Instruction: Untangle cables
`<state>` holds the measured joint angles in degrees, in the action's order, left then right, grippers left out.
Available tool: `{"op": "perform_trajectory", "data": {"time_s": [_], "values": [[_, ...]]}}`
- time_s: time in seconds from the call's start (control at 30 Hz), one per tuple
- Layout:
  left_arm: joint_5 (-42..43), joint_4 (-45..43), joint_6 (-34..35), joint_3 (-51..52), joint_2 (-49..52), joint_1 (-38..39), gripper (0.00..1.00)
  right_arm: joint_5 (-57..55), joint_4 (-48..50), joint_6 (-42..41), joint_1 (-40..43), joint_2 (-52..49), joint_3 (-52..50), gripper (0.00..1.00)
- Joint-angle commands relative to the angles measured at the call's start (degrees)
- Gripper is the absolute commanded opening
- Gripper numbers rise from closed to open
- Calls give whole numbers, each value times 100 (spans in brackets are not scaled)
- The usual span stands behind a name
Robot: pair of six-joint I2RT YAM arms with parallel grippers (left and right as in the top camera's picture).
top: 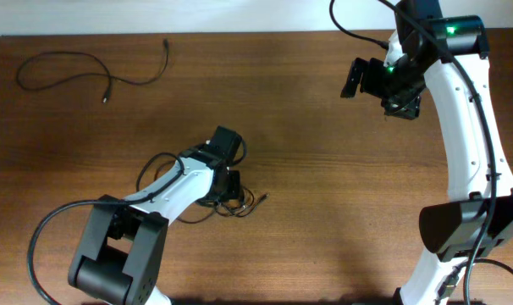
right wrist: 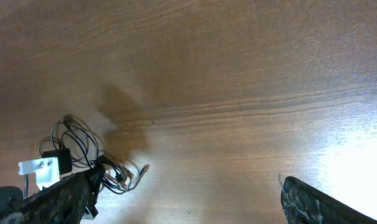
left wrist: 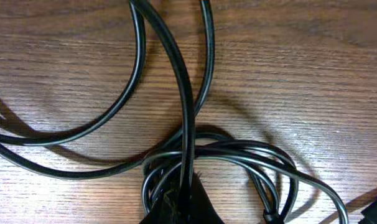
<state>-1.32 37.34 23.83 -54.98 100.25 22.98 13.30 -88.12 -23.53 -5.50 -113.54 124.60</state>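
Note:
A small dark tangle of cables (top: 236, 202) lies at the table's middle, with a silver-tipped end (top: 263, 197) sticking out to the right. My left gripper (top: 226, 188) is down on the tangle. In the left wrist view its fingertips (left wrist: 182, 200) are closed on a black cord that runs up the frame, amid looped cords (left wrist: 238, 149). One cable (top: 166, 52) lies apart at the far left, in loose curves. My right gripper (top: 379, 91) is raised at the far right, open and empty (right wrist: 188, 205). The tangle also shows in the right wrist view (right wrist: 83, 143).
The left arm's thick black cable (top: 45, 229) arcs by its base at the front left. The right arm's base (top: 460, 229) stands at the front right. The table's back edge (top: 239, 32) meets a white wall.

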Motion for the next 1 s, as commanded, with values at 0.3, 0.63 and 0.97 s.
{"op": "perform_trajectory", "data": {"time_s": [0.3, 0.63, 0.97], "values": [[3158, -1001, 9, -514, 7, 334, 0, -50, 7, 63, 33, 39, 17, 99], [1134, 2031, -1196, -5025, -728, -407, 0, -50, 7, 63, 33, 39, 17, 98], [1305, 2769, -688, -5945, -588, -2815, 0, -50, 7, 63, 33, 39, 17, 99]]}}
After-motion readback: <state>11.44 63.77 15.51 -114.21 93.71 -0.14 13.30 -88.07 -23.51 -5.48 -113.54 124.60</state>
